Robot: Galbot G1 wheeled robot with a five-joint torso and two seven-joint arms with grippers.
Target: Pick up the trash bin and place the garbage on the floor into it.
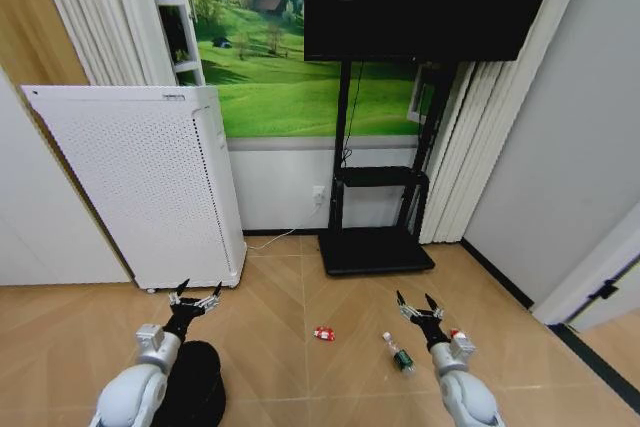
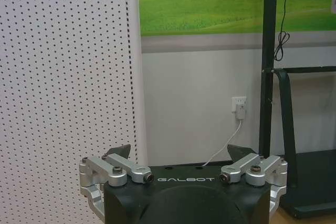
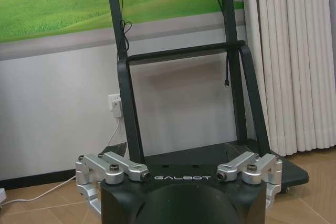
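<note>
Black trash bin stands on the parquet floor at lower left; red-white wrapper and green bottle lie well right of it

Matt black trash bin stands on smooth, light wood floor.

"GALBOT" stands in pale letters on the black body of the left gripper, just behind its spread jaws; the right gripper bears the same word.
</note>
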